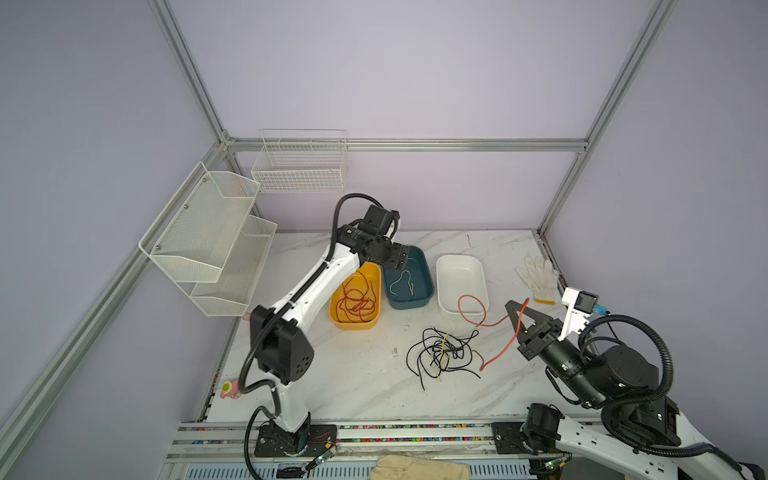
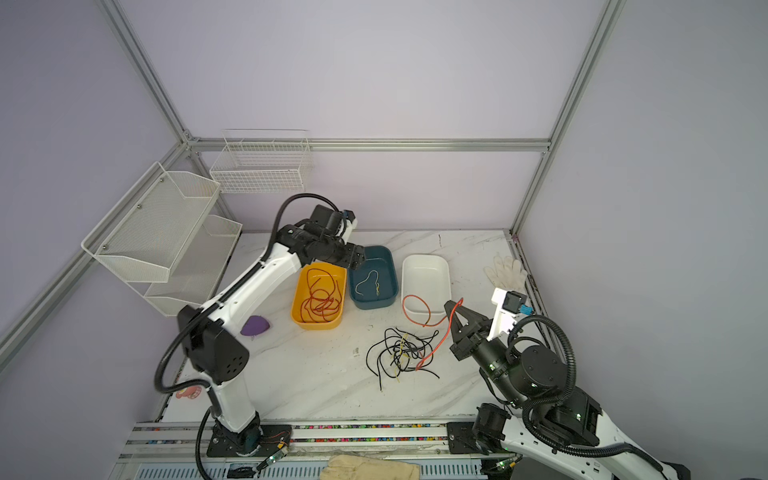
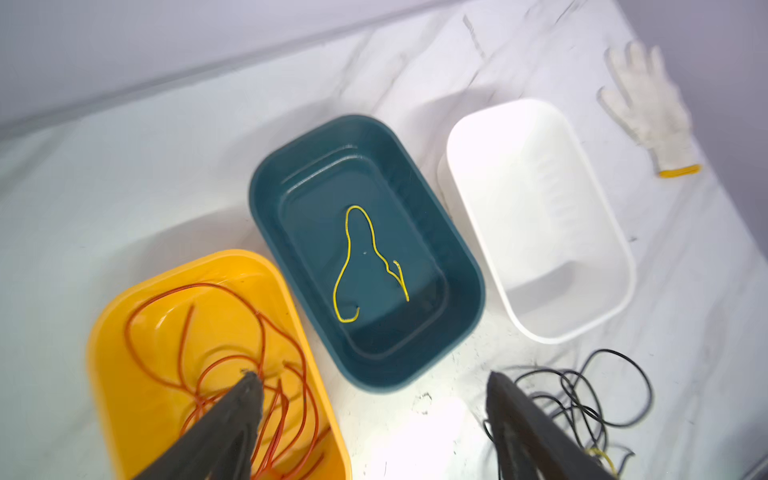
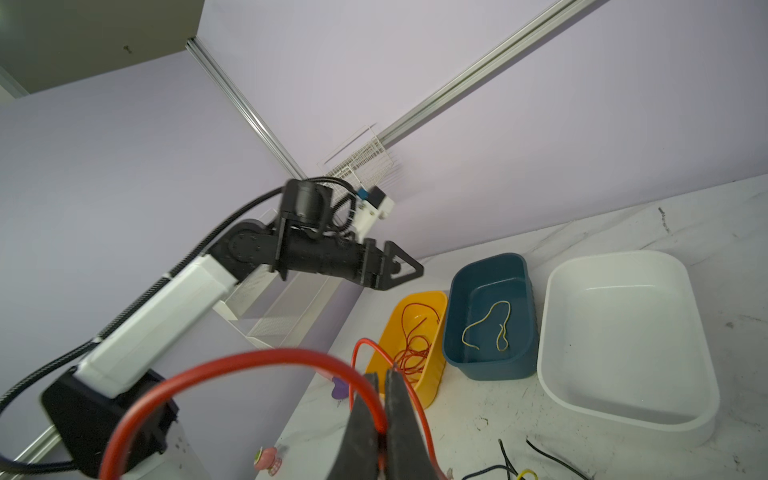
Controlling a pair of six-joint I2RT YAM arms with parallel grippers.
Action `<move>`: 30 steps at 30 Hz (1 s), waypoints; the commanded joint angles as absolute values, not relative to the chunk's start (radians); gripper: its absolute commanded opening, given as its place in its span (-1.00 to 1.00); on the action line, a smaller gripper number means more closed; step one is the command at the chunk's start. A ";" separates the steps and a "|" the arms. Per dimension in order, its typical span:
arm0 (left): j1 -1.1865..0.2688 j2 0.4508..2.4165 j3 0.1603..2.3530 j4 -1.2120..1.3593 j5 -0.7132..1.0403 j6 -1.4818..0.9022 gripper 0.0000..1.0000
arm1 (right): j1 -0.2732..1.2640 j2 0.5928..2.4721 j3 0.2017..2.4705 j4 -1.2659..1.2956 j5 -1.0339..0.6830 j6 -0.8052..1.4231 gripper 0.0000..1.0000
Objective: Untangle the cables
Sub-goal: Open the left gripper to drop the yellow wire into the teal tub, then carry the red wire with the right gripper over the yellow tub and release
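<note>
nearest lies the tangle of black and yellow cables [image 1: 442,353] on the table [image 1: 353,386]. just right of it the right gripper [image 4: 381,380] is clenched on a red cable [image 4: 270,353]. this cable runs from the tangle's edge up through the jaws to a loop over the white bin [image 1: 459,278]. the yellow bin [image 1: 355,327] with other red cables [image 1: 356,301] lies well to the left, nearer the left gripper [image 3: 372,380], which is spread wide and holds nothing.

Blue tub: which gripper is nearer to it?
Left. The left gripper hangs open above the blue tub's edge; the right gripper, shut on a red cable, is off to the near right of the white tub.
</note>
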State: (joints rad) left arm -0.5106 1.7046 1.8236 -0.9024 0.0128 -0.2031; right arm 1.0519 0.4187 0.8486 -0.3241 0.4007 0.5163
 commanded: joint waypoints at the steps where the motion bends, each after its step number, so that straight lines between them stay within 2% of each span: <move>1: -0.509 1.478 1.618 -0.828 -0.035 -0.242 0.81 | 1.048 0.475 0.826 -0.264 0.338 0.500 -1.00; 3: -0.508 1.325 1.483 -0.779 -0.068 -0.260 0.99 | 1.048 0.530 0.825 -0.243 0.319 0.492 -1.00; 9: -0.509 0.896 1.120 -0.679 -0.183 -0.312 1.00 | 1.046 0.716 0.843 -0.153 0.286 0.448 -1.00; 18: -0.509 0.435 0.791 -0.685 -0.331 -0.367 1.00 | 1.043 1.096 0.955 -0.024 0.241 0.424 -1.00; 24: -0.509 0.281 0.653 -0.617 -0.381 -0.368 1.00 | 0.991 1.321 1.095 -0.002 0.183 0.420 -1.00; 27: -0.509 0.276 0.651 -0.620 -0.384 -0.388 1.00 | 0.943 1.448 1.157 0.038 0.102 0.431 -1.00; 30: -0.509 0.313 0.651 -0.636 -0.419 -0.394 1.00 | 0.925 1.564 1.233 0.063 0.093 0.428 -1.00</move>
State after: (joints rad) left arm -0.5110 0.2874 0.6804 -0.6811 -0.3683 -0.3695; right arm 0.9417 1.4879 1.1732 0.0082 0.1360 0.4332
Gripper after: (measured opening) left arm 0.999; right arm 0.058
